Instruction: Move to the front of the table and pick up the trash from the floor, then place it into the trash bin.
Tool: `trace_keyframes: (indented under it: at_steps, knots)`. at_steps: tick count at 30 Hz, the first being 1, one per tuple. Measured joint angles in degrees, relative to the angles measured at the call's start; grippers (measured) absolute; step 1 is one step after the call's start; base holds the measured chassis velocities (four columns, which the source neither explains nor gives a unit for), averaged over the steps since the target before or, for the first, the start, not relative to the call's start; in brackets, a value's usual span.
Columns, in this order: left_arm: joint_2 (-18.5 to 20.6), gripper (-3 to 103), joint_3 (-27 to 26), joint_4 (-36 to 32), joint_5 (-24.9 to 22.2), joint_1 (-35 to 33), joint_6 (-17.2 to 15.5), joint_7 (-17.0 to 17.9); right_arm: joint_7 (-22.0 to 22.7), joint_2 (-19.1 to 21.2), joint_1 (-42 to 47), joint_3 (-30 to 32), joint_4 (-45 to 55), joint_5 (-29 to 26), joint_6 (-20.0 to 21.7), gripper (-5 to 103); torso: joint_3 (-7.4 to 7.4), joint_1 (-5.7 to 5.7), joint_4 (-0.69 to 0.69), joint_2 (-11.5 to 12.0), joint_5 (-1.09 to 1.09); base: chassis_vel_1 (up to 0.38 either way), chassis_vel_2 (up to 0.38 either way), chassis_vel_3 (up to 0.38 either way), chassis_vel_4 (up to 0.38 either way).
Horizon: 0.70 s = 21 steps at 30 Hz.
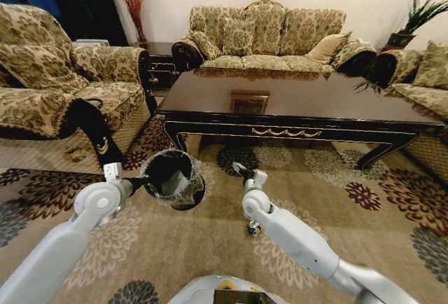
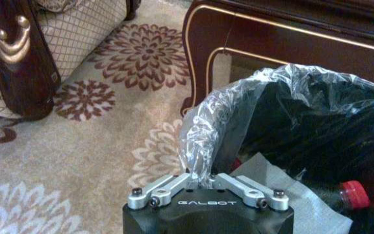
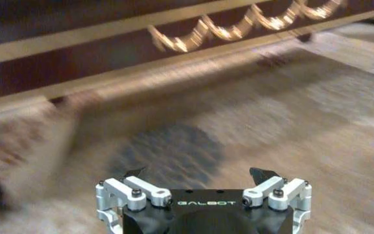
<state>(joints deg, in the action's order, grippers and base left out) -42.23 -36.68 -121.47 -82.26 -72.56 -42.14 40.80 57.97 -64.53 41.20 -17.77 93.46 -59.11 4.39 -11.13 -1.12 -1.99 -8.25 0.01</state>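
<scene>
The left gripper (image 2: 200,181) had its jaws closed on the crinkled clear plastic liner at the near rim of the small round black trash bin (image 1: 173,178), and in the head view the bin looked tilted, mouth towards the robot, though whether it was lifted clear could not be told. Inside it, the left wrist view showed a crumpled white paper sheet (image 2: 284,192) and a clear plastic bottle with a red cap (image 2: 352,193) lying against the dark wall. The right gripper (image 3: 200,176) had its jaws spread wide with nothing between them, held above the beige flower-patterned carpet (image 1: 308,178) and pointing at the front edge of the large glossy dark-wood coffee table (image 1: 294,101) with its gold scroll ornament (image 3: 239,24).

Two pieces appeared to be binned already, so the step in hand was likely the last pickup. A tiny dark-and-silver round object (image 1: 253,229) lay on the carpet just beside the right forearm, nearer the robot than the open jaws. The next move probably called for drawing the right gripper back and down over that piece, closing squarely on so small a thing, then carrying it across to the bin's mouth.
</scene>
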Motion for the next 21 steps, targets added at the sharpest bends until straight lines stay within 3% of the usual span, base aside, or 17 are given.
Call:
trace_keyframes:
  at_steps: [5, 14, 21]
  knots:
    - [-0.19, 1, -1.0, -0.9, 0.51, -1.41, 0.0, -0.02, 2.88, 0.3, 3.52, 1.0, -1.57, -1.6, 5.95, 100, 0.01, 0.0, 0.01, 0.0, -0.01, 0.0, 0.0, 0.0, 0.0]
    - [-1.62, 1, -3.05, -2.64, 2.52, -4.57, 0.0, -0.39, 2.85, -2.26, 6.97, 0.51, -5.23, -1.88, 9.71, 100, 0.01, 0.01, -0.01, 0.0, 0.0, 0.0, 0.0, 0.0, 0.0]
    - [-2.9, 1, -3.07, -3.41, 3.46, -5.19, -0.01, -0.95, 3.53, -1.65, 6.98, -0.76, -7.73, -4.84, 13.08, 100, 0.01, 0.01, 0.0, -0.01, -0.02, 0.0, 0.0, 0.0, 0.0]
